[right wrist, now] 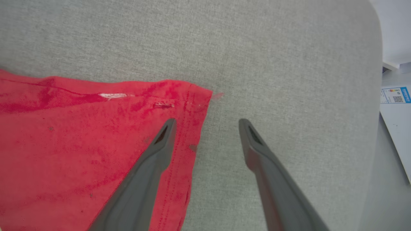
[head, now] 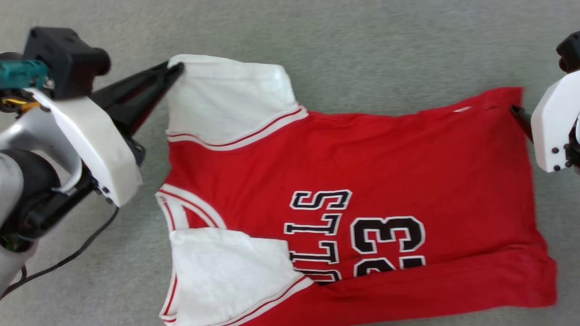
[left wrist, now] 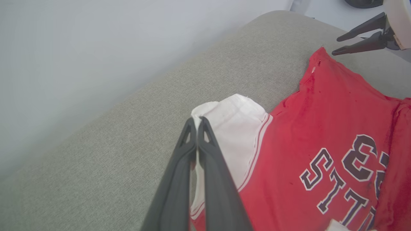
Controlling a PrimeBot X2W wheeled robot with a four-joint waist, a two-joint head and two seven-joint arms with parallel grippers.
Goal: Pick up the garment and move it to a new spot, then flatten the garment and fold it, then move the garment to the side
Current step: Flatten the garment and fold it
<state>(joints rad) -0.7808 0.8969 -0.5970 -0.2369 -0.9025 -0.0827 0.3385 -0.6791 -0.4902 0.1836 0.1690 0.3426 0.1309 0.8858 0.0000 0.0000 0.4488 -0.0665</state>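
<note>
The garment [head: 385,158] lay spread front-up on a grey cloth surface [head: 362,45], collar toward the robot's left and hem toward its right. The left hand [left wrist: 196,123] was shut tight, its two fingertips pressed together on the outer corner of the far sleeve [head: 226,99], the white cloth pinched between them. The near sleeve [head: 226,267] was turned in over the chest and covered the ends of the lettering [head: 317,226]. A fold of red cloth along the near side cut off the lower part of the number [head: 385,233].

The right hand [right wrist: 208,123] stood wide open and held nothing. It hung over the far hem corner, one finger above the red cloth, the other above bare surface just beside the edge.

A dark cable [head: 68,258] trailed from the left arm across the surface, clear of the garment. Past the surface's rounded edge, a label [right wrist: 396,95] with a blue band showed on something white. A pale wall [left wrist: 80,48] rose behind the surface.
</note>
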